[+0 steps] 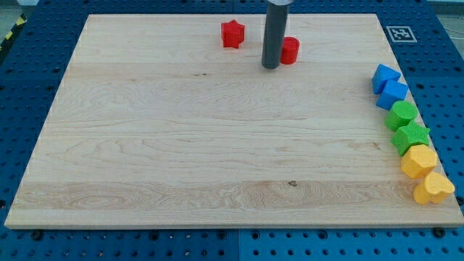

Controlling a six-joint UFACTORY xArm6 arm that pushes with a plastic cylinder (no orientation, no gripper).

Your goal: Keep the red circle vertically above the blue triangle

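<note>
The red circle (290,50) lies near the board's top edge, a little right of centre. My tip (271,66) stands right at its left side, partly hiding it; I cannot tell if they touch. A red star (232,34) lies to the tip's upper left. Two blue blocks sit at the right edge: the upper one (385,76) and the lower one (394,93); I cannot tell for sure which is the triangle. Both lie far to the right of and below the red circle.
Below the blue blocks, along the right edge, come a green block (401,114), a green star (410,136), a yellow block (419,160) and a yellow heart (433,188). The wooden board (181,145) lies on a blue pegboard.
</note>
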